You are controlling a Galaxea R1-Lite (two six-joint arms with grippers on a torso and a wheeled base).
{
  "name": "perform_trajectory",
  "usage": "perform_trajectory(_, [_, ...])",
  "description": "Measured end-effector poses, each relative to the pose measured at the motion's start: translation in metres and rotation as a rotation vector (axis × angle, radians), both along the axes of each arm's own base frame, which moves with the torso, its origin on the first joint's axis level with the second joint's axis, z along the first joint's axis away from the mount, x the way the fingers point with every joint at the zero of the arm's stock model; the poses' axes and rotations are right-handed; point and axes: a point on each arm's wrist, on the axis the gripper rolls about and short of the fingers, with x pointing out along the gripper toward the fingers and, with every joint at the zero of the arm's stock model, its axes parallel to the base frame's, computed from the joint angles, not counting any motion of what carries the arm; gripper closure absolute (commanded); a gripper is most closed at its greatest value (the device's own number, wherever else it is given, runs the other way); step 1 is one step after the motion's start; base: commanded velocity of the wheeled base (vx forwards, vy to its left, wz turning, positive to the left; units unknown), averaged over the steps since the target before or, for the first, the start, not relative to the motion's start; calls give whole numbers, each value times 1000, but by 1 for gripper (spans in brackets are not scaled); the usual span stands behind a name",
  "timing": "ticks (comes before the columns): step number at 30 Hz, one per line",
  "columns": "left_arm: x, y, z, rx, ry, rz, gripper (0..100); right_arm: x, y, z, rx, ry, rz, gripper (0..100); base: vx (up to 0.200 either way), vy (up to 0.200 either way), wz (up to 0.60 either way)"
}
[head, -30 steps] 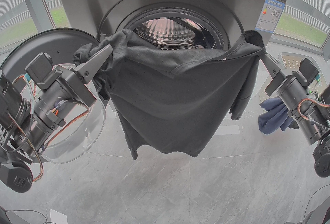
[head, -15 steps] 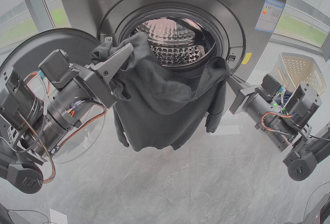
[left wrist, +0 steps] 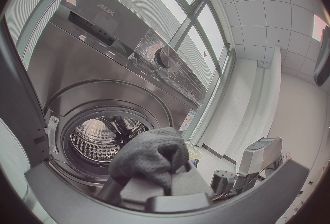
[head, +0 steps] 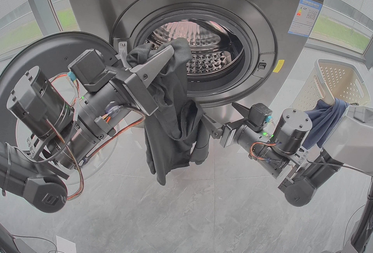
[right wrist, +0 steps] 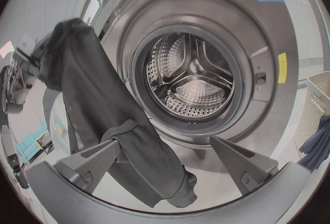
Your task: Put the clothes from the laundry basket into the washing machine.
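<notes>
The left gripper [head: 166, 54] was clenched on a bunch of the dark shirt [head: 171, 129], as far as I could tell with its tips buried in cloth. It held the bunch high at the near lip of the drum [head: 211, 57] of the washing machine [head: 233, 5], so the rest hung clear below. The right gripper [head: 220, 114] sat lower, to the right, jaws spread wide, with a fold merely draped over one finger [right wrist: 92, 159], probably to lift the slack. The laundry basket [head: 338, 79] stood far right, a blue garment [head: 326, 119] over its rim.
</notes>
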Motion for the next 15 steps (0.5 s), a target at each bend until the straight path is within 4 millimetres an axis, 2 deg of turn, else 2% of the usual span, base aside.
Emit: perform_trajectory(15, [4, -6, -2, 4, -1, -7, 100, 18, 27, -48, -40, 40, 77, 0, 0, 0, 0])
